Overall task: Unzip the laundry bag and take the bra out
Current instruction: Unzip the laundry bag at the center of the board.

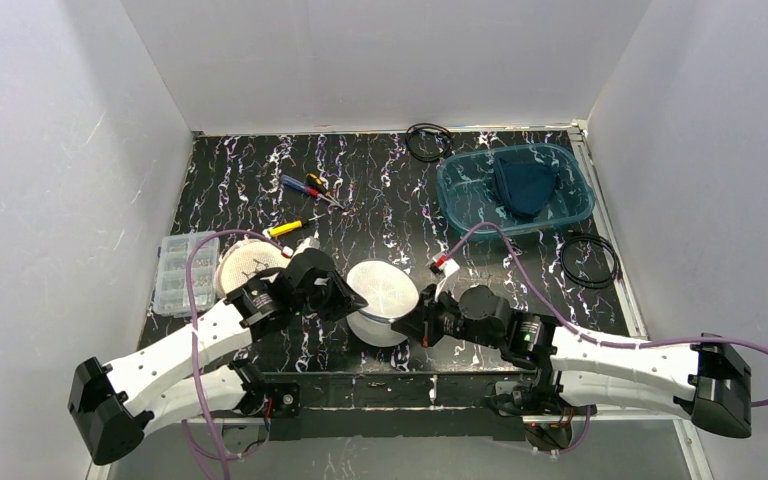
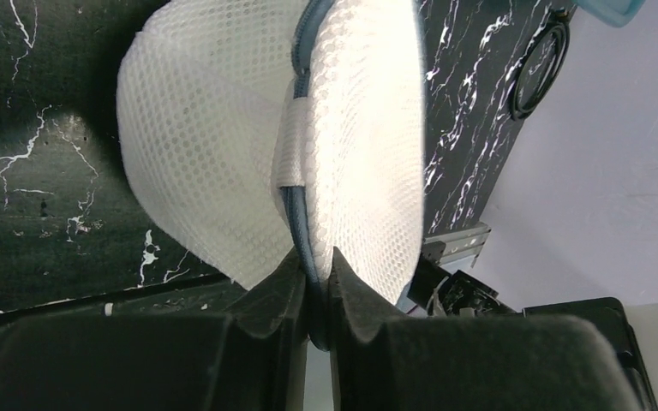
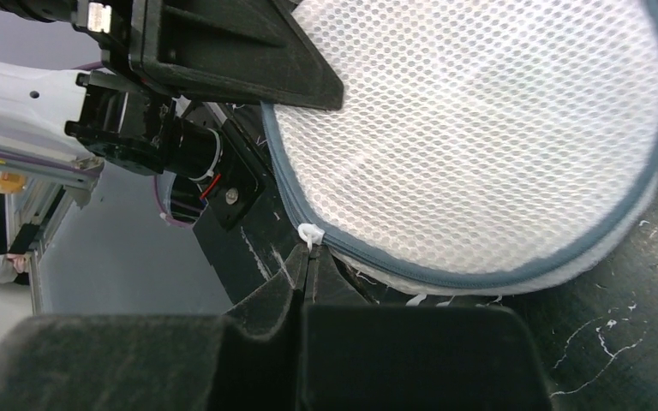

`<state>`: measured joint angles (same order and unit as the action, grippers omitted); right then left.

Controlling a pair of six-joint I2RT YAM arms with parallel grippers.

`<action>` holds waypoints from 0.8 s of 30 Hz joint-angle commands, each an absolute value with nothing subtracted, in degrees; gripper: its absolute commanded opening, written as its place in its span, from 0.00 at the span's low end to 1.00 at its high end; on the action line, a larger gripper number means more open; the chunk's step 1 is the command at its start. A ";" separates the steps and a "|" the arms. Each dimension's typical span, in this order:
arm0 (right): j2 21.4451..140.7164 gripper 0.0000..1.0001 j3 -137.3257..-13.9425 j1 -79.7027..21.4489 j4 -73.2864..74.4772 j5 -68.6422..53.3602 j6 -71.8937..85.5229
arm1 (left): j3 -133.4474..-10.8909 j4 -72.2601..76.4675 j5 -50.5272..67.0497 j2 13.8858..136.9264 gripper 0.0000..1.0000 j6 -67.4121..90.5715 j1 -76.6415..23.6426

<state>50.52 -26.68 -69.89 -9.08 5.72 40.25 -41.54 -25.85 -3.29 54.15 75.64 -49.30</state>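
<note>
- While the right side works the zip, left claw (image 2: 315, 261) is pinching shut on the laundry bag (image 1: 382, 300) at its zipper seam (image 2: 294, 214), anchoring it mid-table (image 1: 380, 190), near edge.
- Right claw (image 3: 308, 257) is clamping shut on the white zipper pull (image 3: 309, 233), likely for dragging it open; bra isn't showing through the mesh.

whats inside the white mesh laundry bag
Only white mesh shows. The laundry bag looks zipped shut along its blue zipper, so whatever is inside is hidden in every view.

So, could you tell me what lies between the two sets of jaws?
The white mesh laundry bag, in the top view; left jaws pinch its zipper seam, right jaws its zipper pull.
</note>
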 commanded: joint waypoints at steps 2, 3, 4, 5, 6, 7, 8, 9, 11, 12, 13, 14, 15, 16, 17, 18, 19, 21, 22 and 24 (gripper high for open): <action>47.74 0.01 -26.82 -70.28 -5.82 9.38 39.54 | -42.76 -29.44 -6.26 51.64 0.01 74.54 -48.39; 47.27 0.01 -26.76 -70.28 -4.96 9.93 39.55 | -42.65 -29.38 -6.06 51.40 0.00 74.27 -48.14; 46.92 0.01 -26.77 -70.31 -4.06 10.65 39.59 | -42.59 -29.28 -5.76 51.27 0.00 73.95 -47.89; 46.58 0.01 -26.80 -70.30 -3.11 11.82 39.68 | -42.54 -29.09 -5.37 51.18 0.00 73.55 -47.62; 46.21 0.01 -26.74 -70.34 -2.22 12.53 39.78 | -42.42 -28.91 -4.85 51.16 0.00 73.06 -47.32; 45.85 0.01 -26.65 -70.32 -1.45 13.41 39.85 | -42.30 -28.53 -3.99 51.15 0.00 72.52 -46.97; 45.54 0.01 -26.63 -70.28 -0.52 14.39 40.15 | -42.03 -27.90 -3.20 51.15 0.00 71.96 -46.67; 45.26 0.01 -26.57 -70.30 -0.14 15.25 40.49 | -41.71 -27.13 -2.26 51.15 0.00 71.24 -46.30; 44.46 0.01 -26.19 -70.29 2.66 17.86 41.57 | -41.01 -25.31 -0.22 51.15 0.00 69.64 -45.37; 43.98 0.01 -25.94 -70.32 3.42 18.94 41.95 | -40.59 -24.29 1.47 51.15 0.00 68.98 -44.76; 43.42 0.01 -25.67 -70.25 3.89 19.69 42.12 | -40.19 -23.22 2.91 51.34 0.00 68.38 -44.15; 42.89 0.01 -25.40 -70.28 4.10 20.16 42.08 | -39.78 -22.05 4.41 51.86 0.00 67.68 -42.95; 42.15 0.01 -25.28 -70.31 4.34 20.41 41.87 | -39.35 -20.37 6.48 52.45 0.00 67.09 -41.79; 41.71 0.01 -25.28 -70.31 4.64 20.47 41.26 | -39.12 -18.62 8.65 53.19 0.00 66.46 -40.59; 41.34 0.01 -25.49 -70.29 5.17 20.48 40.70 | -39.11 -16.55 11.05 53.87 0.00 65.51 -39.58; 41.04 0.01 -25.75 -70.29 5.91 20.51 40.09 | -39.48 -14.69 13.25 54.58 0.00 64.41 -38.59; 40.71 0.01 -26.02 -70.27 6.11 20.32 39.34 | -40.28 -13.46 15.17 55.61 0.00 62.97 -37.71; 40.40 0.01 -26.35 -70.32 5.94 18.99 38.17 | -42.94 -13.24 18.01 58.30 0.00 59.84 -36.66; 40.49 0.01 -26.49 -70.27 5.73 18.50 37.73 | -44.48 -13.62 18.85 59.66 0.00 58.08 -36.36; 41.02 0.01 -26.46 -70.30 4.56 17.46 37.21 | -46.87 -14.62 19.84 62.47 0.00 55.17 -36.09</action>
<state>41.19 -25.61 -70.17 4.27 17.52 39.88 -41.47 -15.88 14.35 58.92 63.46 -37.50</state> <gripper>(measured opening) 0.031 0.045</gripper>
